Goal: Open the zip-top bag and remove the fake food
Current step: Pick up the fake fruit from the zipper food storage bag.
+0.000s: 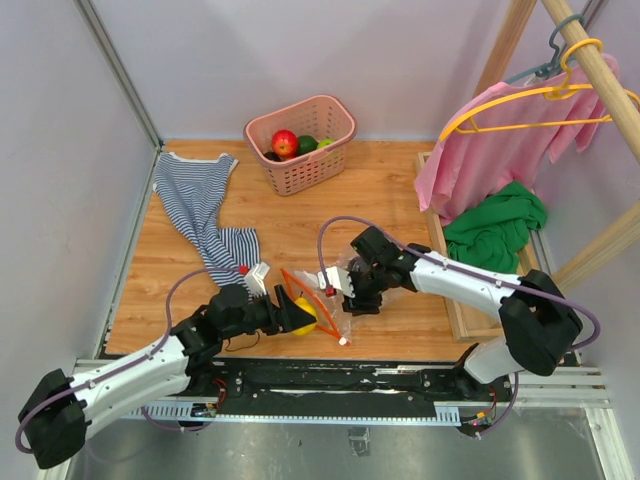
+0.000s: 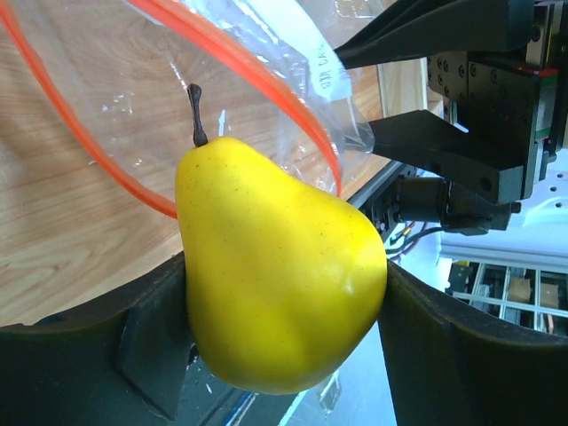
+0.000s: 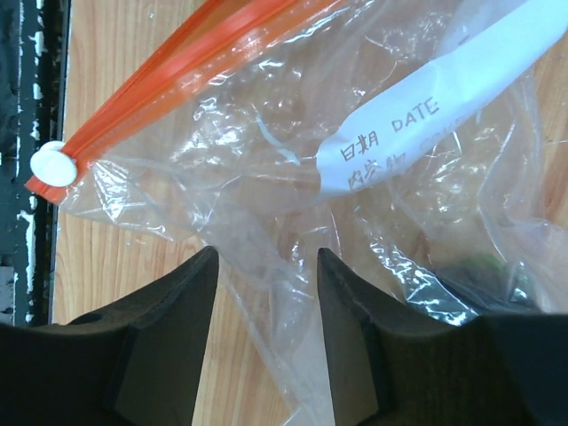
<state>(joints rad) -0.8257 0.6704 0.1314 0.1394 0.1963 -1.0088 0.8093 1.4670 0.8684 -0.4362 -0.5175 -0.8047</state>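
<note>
Pale walls close round a wooden table (image 1: 380,190), with a pink garment (image 1: 500,150) on a yellow hanger (image 1: 500,97) at the right and a green cloth (image 1: 495,230) heaped below it. At the left lies a striped shirt (image 1: 200,215). At the back stands a pink basket (image 1: 300,172) holding a red apple (image 1: 285,143) and green fruit (image 1: 309,144). Both arms reach toward the near middle of the table, where the zip-top bag (image 1: 335,298) lies between them, its mouth gaping toward the left arm. The left gripper (image 1: 283,312) is clamped on a yellow pear (image 2: 275,257), stalk pointing at the bag and body just outside the orange zip strip (image 2: 293,106). The right gripper (image 3: 264,293) has its jaws apart, with the bag's crinkled film lying between them and wood showing through the gap. A white label (image 3: 417,124) printed "DATE" crosses the bag, and a small white slider (image 3: 51,166) sits at the strip's end.
</note>
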